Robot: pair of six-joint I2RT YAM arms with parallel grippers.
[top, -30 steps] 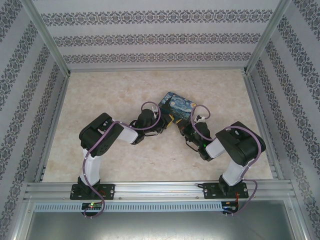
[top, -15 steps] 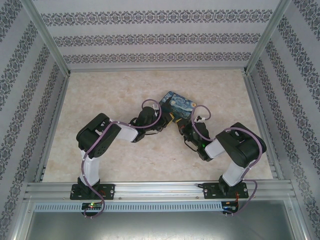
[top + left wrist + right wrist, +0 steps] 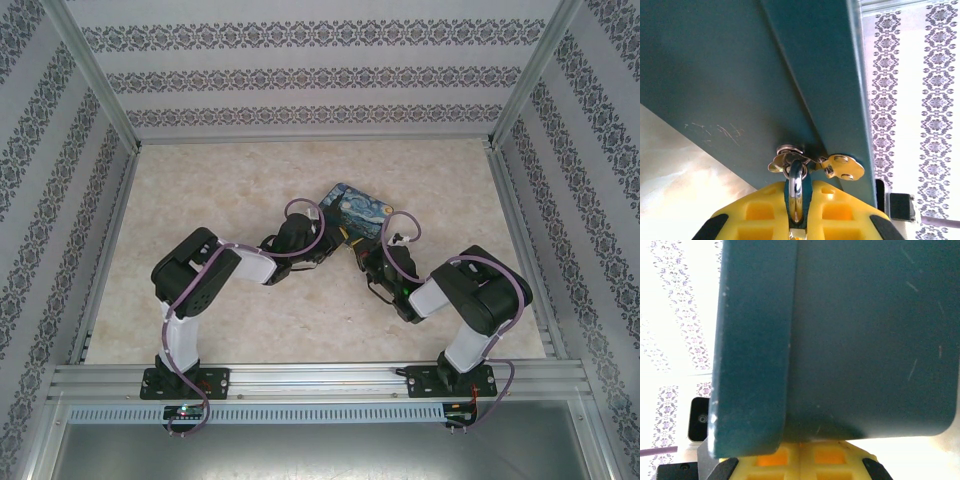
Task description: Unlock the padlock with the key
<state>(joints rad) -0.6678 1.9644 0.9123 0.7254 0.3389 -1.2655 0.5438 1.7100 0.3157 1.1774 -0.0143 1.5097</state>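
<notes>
At mid-table, the left gripper [image 3: 797, 212] pinches the padlock [image 3: 795, 182] by its body, with the shackle hanging through the hasp [image 3: 840, 166] of the teal box [image 3: 740, 75], while the right gripper [image 3: 800, 455] presses clenched, empty-looking, against that box.

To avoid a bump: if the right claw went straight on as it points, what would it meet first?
The teal box, directly ahead of the right claw; they look almost touching, though depth is unclear.
</notes>
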